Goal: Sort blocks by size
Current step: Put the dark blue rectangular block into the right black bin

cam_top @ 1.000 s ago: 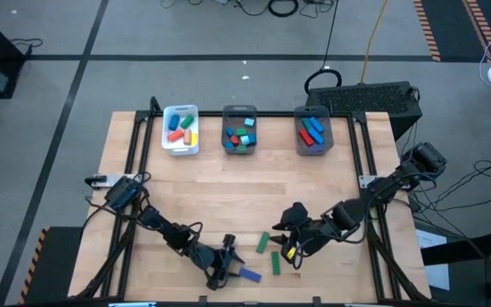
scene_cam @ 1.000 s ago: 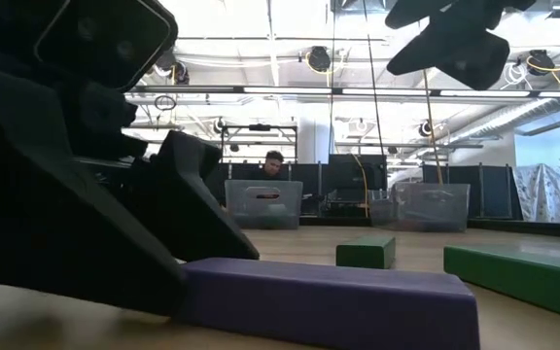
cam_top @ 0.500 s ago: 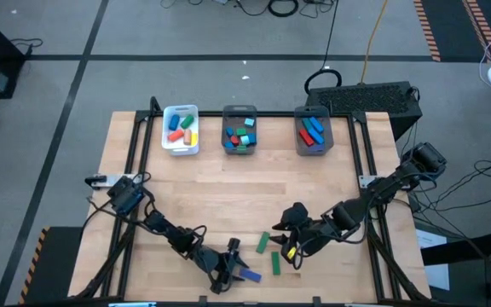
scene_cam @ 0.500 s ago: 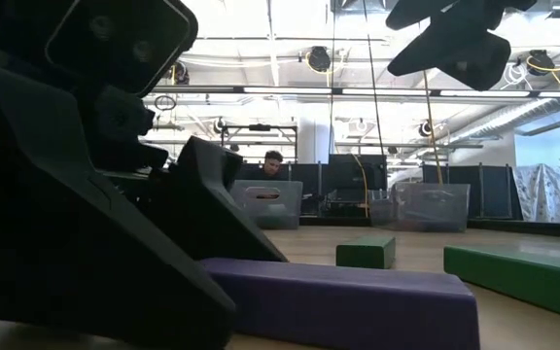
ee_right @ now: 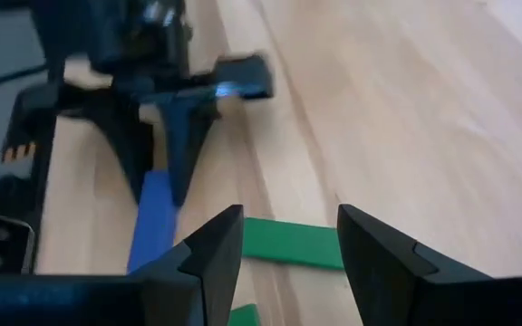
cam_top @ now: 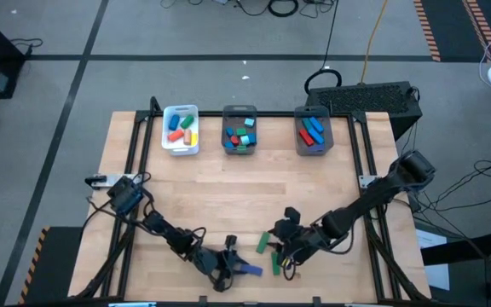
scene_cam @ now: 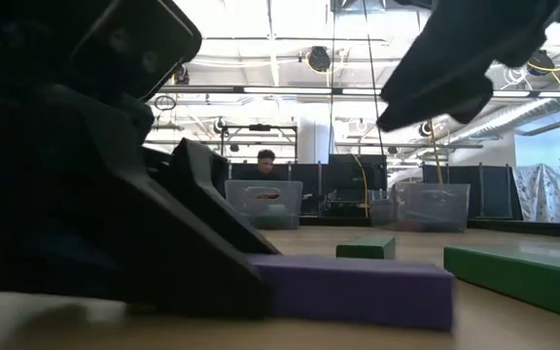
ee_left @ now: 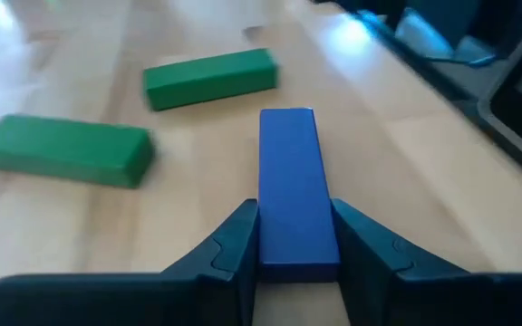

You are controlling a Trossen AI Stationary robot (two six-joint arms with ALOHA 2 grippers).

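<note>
At the desk's far edge, most blocks already sorted into the white tray (cam_top: 180,145) and two grey bins (cam_top: 239,112). Near the front edge, left pincer (ee_left: 294,258) pinching the long blue block (ee_left: 293,186), flat on the desk; right pincer (ee_right: 290,244) spread, empty, above a green block (ee_right: 293,244). By judgement, well advanced: blue bar and two green blocks (cam_top: 262,243) remaining loose.

Bright overhead ceiling strip lights (scene_cam: 261,44) glare white in the low view, leaving the near dark left arm (scene_cam: 86,194) a blurred silhouette, while both wrist views are soft, with motion-smeared pale wooden tabletop (ee_left: 406,181).
</note>
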